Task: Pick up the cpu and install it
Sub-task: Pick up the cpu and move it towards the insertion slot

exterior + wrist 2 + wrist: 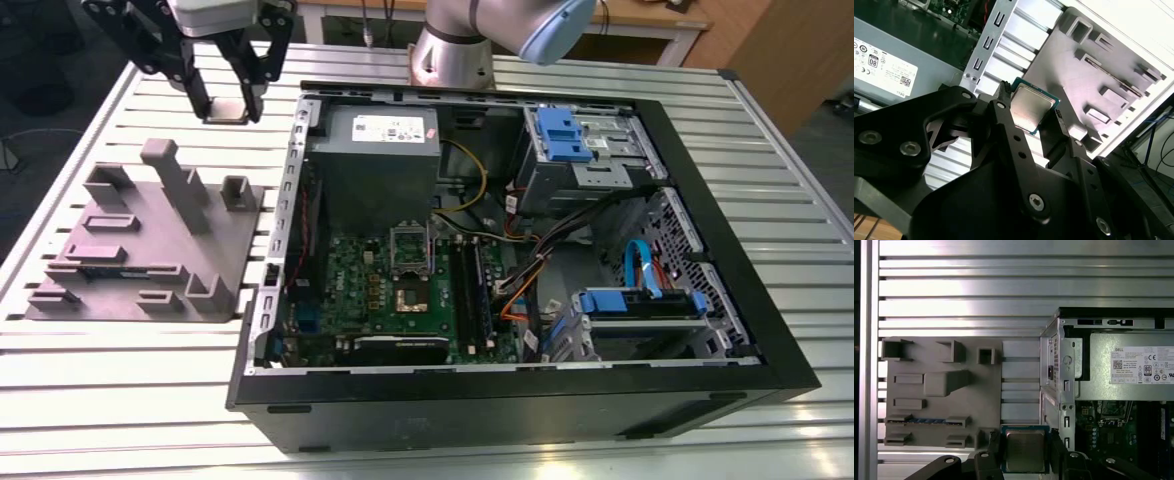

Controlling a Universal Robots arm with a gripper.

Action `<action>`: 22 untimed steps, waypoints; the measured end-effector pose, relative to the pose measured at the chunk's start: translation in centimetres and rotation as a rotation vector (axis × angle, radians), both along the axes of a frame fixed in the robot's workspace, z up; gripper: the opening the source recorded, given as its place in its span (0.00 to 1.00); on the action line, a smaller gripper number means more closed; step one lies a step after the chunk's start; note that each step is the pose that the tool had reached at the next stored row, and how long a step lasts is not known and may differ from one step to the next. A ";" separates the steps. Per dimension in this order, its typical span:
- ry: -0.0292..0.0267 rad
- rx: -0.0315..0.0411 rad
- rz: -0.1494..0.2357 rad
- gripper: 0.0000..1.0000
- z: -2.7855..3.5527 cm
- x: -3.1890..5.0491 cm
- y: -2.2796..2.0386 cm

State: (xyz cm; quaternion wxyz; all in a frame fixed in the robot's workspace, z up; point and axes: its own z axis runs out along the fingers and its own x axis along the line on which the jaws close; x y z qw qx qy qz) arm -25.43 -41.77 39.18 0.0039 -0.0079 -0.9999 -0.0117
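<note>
Standing by the slatted aluminium table (127,400), I see its long silvery ribs running across under everything, bare and bright where the light catches them. The black hand (230,106) hangs above those ribs on the exterior view's left, its two fingers (1004,125) closed narrow on opposite edges of the cpu (1025,451), which sits flat between them, silvery top up, clear of the table. In the first wrist view the chip hovers over the strip of slats between the grey moulded fixture block (134,250) and the metal side wall of the open computer case (747,330). That case lies on its side, taking up most of the table, with the green circuit board (380,290) in its floor, the socket (407,296) near the board's middle, and the big grey box (374,150) with a white label above it. The arm's silver base (451,55) stands on the table's far edge just behind the case. Beyond, there is pale wooden furniture (767,50) on the exterior view's right and a dark floor (40,70) off the table's left side.
</note>
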 end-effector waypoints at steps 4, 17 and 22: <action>0.0000 0.0000 0.000 0.47 0.00 0.33 0.00; 0.0000 0.0000 0.000 0.47 0.00 2.19 0.00; 0.0000 0.0000 0.000 0.47 0.00 3.32 0.00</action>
